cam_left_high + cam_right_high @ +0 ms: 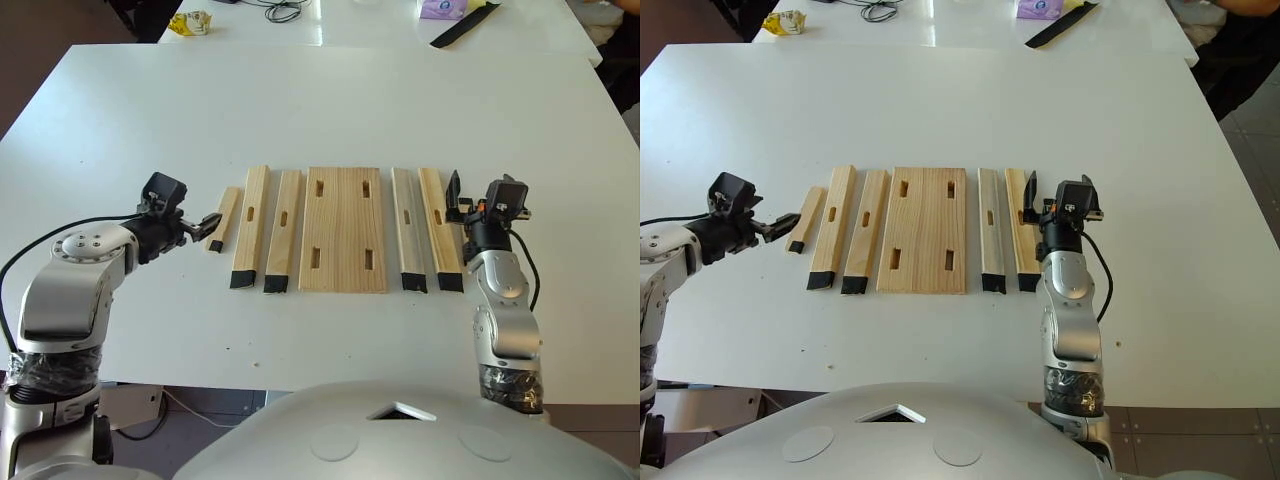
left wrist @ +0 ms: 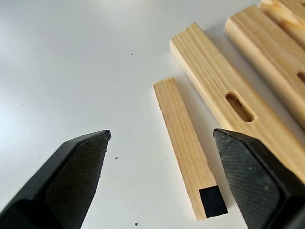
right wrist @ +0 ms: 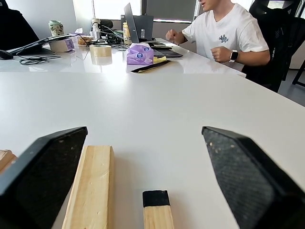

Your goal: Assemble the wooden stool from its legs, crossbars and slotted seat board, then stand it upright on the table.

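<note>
Four legs [image 1: 251, 222] lie flat in a row on the white table [image 1: 300, 100], two on each side of the slotted seat board [image 1: 343, 228], so nothing's put together yet. On my left side, the left gripper [image 1: 212, 224] is spread wide and empty, hanging low with a finger on either side of the short stick [image 1: 224, 217] at the left end of the row. Over on the right end, the right gripper [image 3: 144, 130] is wide open too, holding nothing, just beside the outermost leg [image 3: 90, 188], with a black-tipped stick [image 3: 156, 212] lying below its fingers.
</note>
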### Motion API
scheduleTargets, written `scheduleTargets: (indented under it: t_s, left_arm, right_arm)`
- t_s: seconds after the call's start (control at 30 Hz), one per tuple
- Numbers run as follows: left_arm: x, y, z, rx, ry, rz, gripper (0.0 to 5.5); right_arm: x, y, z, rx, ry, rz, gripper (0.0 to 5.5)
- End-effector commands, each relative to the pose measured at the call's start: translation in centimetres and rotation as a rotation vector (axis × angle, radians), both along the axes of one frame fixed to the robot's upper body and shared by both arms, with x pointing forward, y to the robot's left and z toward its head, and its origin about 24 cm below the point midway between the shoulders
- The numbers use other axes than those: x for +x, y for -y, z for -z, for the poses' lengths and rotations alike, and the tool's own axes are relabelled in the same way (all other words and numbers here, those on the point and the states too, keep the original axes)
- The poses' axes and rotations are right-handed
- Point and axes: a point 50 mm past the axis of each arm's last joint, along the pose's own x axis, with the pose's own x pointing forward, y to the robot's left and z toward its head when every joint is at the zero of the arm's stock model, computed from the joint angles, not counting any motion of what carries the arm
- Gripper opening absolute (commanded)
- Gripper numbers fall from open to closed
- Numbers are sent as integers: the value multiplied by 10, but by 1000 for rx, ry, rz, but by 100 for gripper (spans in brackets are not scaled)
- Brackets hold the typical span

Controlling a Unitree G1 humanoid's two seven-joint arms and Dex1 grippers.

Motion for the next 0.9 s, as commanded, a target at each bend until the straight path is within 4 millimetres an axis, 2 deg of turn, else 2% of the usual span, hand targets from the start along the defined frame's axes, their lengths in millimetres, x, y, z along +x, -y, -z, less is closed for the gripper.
scheduleTargets:
  t_s: [0.03, 0.3, 0.9]
  left_arm:
    - [-2, -3, 4, 22, -19, 11, 400]
    - [-6, -5, 26, -184, -148, -179, 400]
    - [-4, 10, 39, -173, -206, -172, 400]
  right_arm:
    - [1, 0, -3, -5, 3, -6, 444]
    - [2, 1, -3, -10, -8, -16, 444]
    - [4, -2, -2, -8, -20, -31, 444]
